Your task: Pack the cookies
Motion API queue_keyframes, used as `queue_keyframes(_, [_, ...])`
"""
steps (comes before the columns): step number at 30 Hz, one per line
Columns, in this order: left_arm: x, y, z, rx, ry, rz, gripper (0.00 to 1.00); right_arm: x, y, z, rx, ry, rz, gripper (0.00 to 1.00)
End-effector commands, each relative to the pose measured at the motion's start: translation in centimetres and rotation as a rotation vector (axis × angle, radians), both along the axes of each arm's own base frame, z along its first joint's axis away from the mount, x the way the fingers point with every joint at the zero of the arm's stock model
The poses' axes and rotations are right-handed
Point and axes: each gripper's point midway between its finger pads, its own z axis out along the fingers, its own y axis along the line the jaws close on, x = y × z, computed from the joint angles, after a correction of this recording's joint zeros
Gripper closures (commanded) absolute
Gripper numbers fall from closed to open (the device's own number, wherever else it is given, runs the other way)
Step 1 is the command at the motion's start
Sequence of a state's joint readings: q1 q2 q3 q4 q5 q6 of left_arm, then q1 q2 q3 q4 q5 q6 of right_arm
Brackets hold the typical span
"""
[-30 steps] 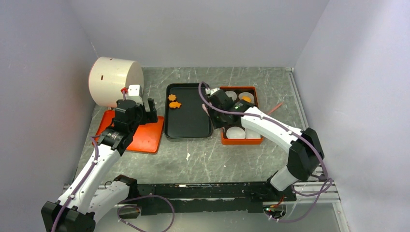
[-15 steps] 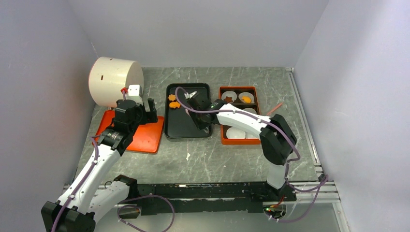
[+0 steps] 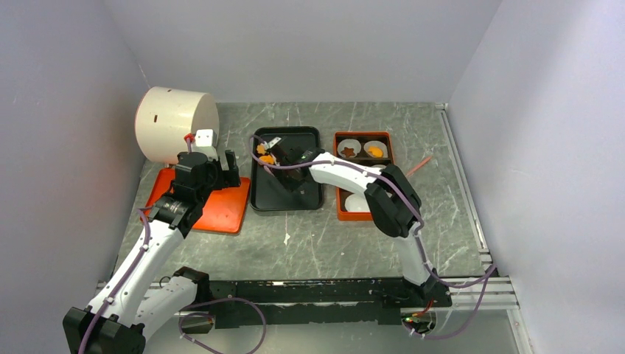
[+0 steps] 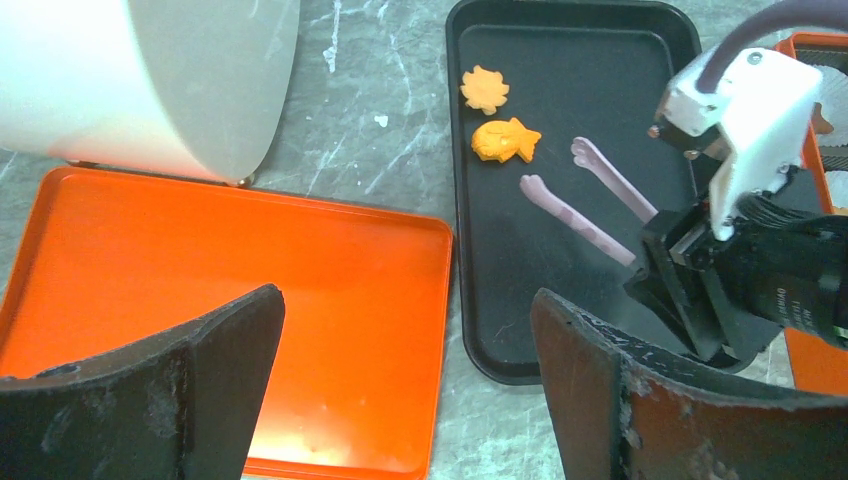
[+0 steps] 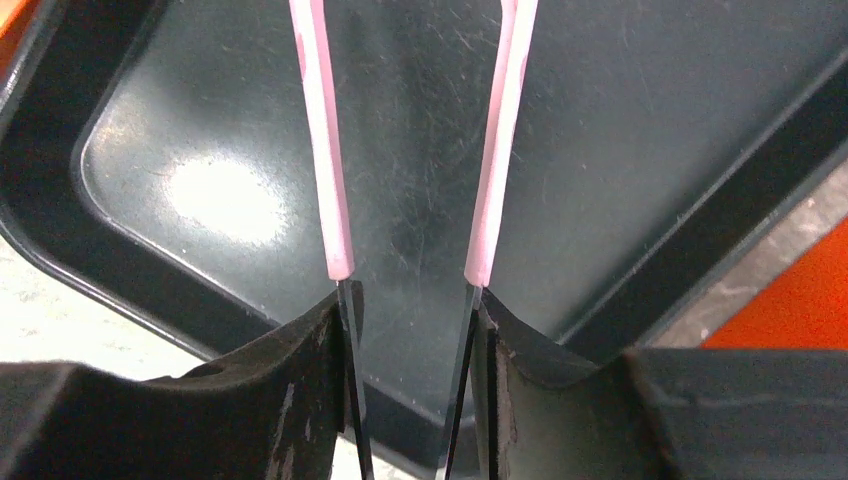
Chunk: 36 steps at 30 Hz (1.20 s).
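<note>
One grey table (image 3: 332,243): it carries everything you see, with both arms bolted at its near edge.
White drum (image 3: 175,122): it lies on its side, beyond and to the left of your left pincer (image 4: 405,300), with its lower edge at the far rim of the orange tray.
Orange tray (image 4: 300,290): flat on the table, directly under your left pincer.
Black tray (image 4: 600,60): just right of your left pincer and under your right pincer (image 4: 556,168). Its long side runs close beside the orange tray.
Orange box (image 3: 361,134): on the right of your right pincer, just beside the black tray, with white paper cups (image 3: 359,203) set in it.
Left pincer: spread wide and gripping nothing, it hangs above the orange tray.
Right pincer: its two thin pink fingers (image 5: 322,120) stand apart, with only bare black tray floor between them. You cannot tell whether the tips touch that floor.
Fish cookie (image 4: 505,140): orange, flat on the black tray, just past your right pincer's tips and apart from them.
Leaf cookie (image 4: 485,88): orange, just beyond the fish cookie, a little farther from the same tips.
Brown cookie (image 3: 348,152): in the far left cup of the box, well to the right of your right pincer's tips.
Boxed orange cookie (image 3: 376,152): in the far right cup, beside the brown cookie.
</note>
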<state>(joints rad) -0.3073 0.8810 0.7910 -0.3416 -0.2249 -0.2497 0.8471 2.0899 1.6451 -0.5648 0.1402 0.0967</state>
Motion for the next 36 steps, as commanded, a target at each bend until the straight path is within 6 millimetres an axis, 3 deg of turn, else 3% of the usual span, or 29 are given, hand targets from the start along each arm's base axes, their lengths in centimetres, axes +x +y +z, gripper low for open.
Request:
queue_keyframes(1, [0.3, 0.1, 1.0, -0.001, -0.036, 0.008, 0.02, 1.9, 2.0, 1.0, 0.045, -0.044, 0.064, 0.55])
queue_keyframes(8, [0.3, 1.0, 0.7, 0.020, -0.020, 0.059, 0.02, 3.1, 2.2, -0.8, 0.030, -0.028, 0.067, 0.53])
queue_keyframes(13, [0.4, 0.8, 0.7, 0.016, -0.020, 0.049, 0.02, 4.4, 1.7, -1.1, 0.027, -0.041, 0.043, 0.51])
queue_keyframes(22, [0.4, 0.8, 0.6, 0.016, -0.019, 0.047, 0.02, 5.9, 3.0, -1.8, 0.026, -0.042, 0.099, 0.51])
queue_keyframes(30, [0.4, 0.8, 0.6, 0.016, -0.021, 0.048, 0.02, 6.1, 4.0, -2.0, 0.043, -0.029, 0.137, 0.52])
queue_keyframes(36, [0.4, 0.8, 0.7, 0.015, -0.022, 0.048, 0.02, 5.5, 3.9, -1.6, 0.054, -0.014, 0.134, 0.61])
